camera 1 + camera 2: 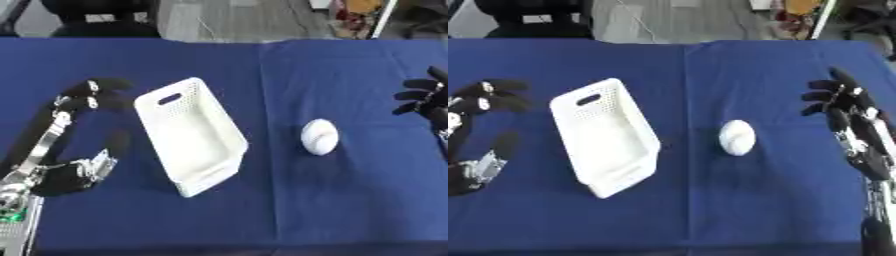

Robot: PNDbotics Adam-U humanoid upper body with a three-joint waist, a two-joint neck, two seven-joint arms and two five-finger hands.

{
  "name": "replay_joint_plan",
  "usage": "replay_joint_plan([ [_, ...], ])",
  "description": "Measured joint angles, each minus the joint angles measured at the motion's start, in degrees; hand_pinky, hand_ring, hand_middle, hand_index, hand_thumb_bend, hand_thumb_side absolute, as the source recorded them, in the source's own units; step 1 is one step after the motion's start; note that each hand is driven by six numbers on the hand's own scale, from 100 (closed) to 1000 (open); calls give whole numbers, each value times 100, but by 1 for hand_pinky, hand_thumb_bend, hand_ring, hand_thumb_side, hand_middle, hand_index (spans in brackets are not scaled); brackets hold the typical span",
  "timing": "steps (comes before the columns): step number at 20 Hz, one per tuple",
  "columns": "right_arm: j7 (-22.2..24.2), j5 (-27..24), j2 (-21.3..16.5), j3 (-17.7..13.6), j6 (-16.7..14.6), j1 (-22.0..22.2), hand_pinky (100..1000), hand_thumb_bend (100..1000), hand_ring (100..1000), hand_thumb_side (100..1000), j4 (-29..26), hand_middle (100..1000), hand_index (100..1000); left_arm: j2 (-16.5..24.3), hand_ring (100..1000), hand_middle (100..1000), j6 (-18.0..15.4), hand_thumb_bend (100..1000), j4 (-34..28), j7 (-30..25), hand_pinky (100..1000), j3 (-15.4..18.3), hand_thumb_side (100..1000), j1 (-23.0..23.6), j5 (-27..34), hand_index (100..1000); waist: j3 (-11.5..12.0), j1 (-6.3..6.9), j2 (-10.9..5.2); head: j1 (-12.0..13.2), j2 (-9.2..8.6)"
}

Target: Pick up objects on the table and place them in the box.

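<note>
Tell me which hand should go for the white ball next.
Probably the right hand: it hovers open on the ball's side, with only bare blue cloth between. The left hand, also open, sits beyond the white box, which blocks its direct path.

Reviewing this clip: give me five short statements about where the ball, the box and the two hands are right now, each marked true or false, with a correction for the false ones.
1. The white ball lies inside the white box. False: it lies on the blue tablecloth, to the right of the box and apart from it.
2. The box holds nothing. True.
3. The right hand is closed around the ball. False: its fingers are spread and it is off to the ball's right, not touching it.
4. The left hand is on the left side of the box, fingers open. True.
5. The box has a handle slot in its far end wall. True.
</note>
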Motion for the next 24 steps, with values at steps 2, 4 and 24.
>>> replay_joint_plan([
  [2,-20,39,-98,40,-20,-143,696,154,781,568,28,817,1000,0,660,814,6,240,0,-6,629,-1,688,6,0,734,4,0,-3,-6,-1],
  [4,-78,104,-241,99,-78,-319,711,199,784,548,76,822,1000,0,660,815,18,240,0,-18,629,-2,689,27,0,732,17,-5,-15,-41,-2],
  [24,-1124,2271,-1396,1046,-1124,-1751,970,336,877,520,1124,907,1000,2,661,816,49,240,0,-95,629,-35,690,94,6,730,37,-75,-103,-41,153],
])
